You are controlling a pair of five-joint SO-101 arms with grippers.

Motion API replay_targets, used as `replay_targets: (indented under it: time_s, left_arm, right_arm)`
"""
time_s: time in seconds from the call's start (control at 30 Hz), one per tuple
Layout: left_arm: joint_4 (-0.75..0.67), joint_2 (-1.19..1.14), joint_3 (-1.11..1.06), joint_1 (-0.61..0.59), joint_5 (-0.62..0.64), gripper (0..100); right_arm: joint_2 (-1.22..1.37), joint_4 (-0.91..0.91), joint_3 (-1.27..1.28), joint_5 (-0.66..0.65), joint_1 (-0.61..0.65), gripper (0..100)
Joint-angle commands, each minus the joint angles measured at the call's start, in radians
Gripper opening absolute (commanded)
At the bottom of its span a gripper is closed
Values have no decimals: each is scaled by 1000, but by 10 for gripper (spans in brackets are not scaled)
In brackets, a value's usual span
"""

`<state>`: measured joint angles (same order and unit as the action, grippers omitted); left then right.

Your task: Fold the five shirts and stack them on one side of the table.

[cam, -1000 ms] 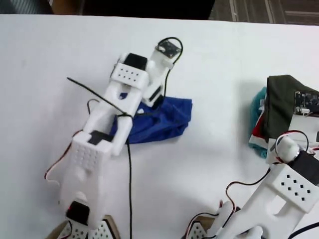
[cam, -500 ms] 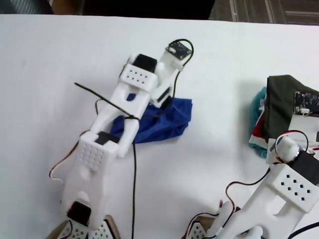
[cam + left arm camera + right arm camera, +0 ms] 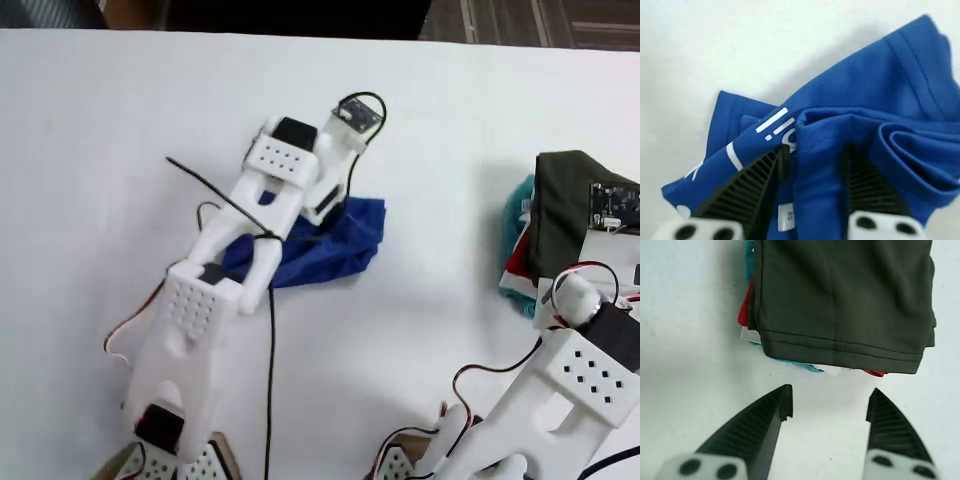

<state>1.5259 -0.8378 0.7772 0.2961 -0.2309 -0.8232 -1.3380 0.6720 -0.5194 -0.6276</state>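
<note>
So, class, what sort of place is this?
Likely a robotics lab bench: a white table, the left gripper open over a blue shirt, the open right gripper by a stack of folded shirts.

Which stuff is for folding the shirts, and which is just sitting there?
For the job: blue shirt, under the open left tool; pile of folded shirts, dark one on top; right tool, open near the pile.
Just there: white table; black cable.

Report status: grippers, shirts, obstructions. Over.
Left gripper open over blue shirt, mid-table. Right gripper open, empty, beside shirt stack. Nothing seen blocking the way.
</note>
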Motion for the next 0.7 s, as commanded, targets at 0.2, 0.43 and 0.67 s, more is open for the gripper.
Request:
replay_targets:
  time_s: [0.2,0.43,0.67]
  left_arm:
    - [-8,64,13,43,2,47]
    - [51,155,13,86,-2,35]
    - [186,258,13,186,0,26]
  right_arm:
    - [-21,19,-3,-5,4,248]
    - [-21,19,-3,-5,7,248]
    - [-21,21,-5,3,2,248]
